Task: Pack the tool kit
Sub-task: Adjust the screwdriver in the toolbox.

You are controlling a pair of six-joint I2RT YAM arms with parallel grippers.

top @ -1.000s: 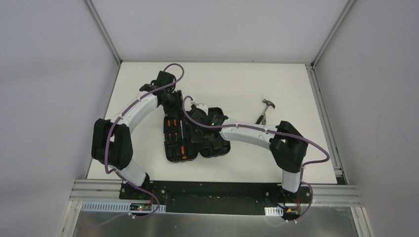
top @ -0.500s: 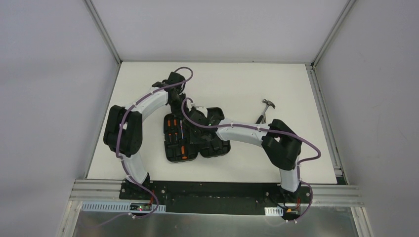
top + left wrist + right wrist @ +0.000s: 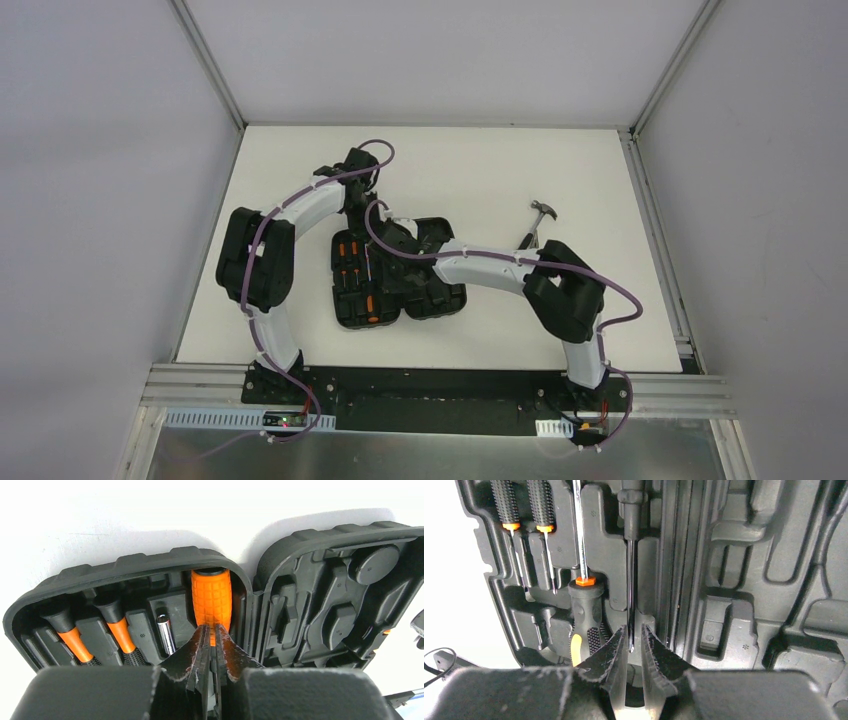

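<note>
The black tool case (image 3: 437, 296) lies open at the table's middle; its rim also shows in the left wrist view (image 3: 125, 562). A big screwdriver with an orange handle (image 3: 211, 597) lies in the slot beside the hinge. My left gripper (image 3: 212, 631) is shut, its tips resting on that handle at the case's far end (image 3: 352, 213). My right gripper (image 3: 634, 632) is over the case (image 3: 388, 238). Its jaws stand a narrow gap apart, around the tip of the thin shaft (image 3: 631, 590). The hammer (image 3: 540, 222) lies on the table right of the case.
Small orange-and-black screwdrivers (image 3: 75, 642) and a chrome bit (image 3: 165, 630) sit in slots of the left half. A black-and-yellow handled screwdriver (image 3: 585, 622) lies beside the shaft. The right half (image 3: 734, 620) has bare moulded slots. Metal frame rails (image 3: 655, 220) border the table.
My left arm has swung its elbow right and forward, and its gripper has shifted right to the case's far end. My right arm's elbow has moved slightly left; its gripper stays over the case.
</note>
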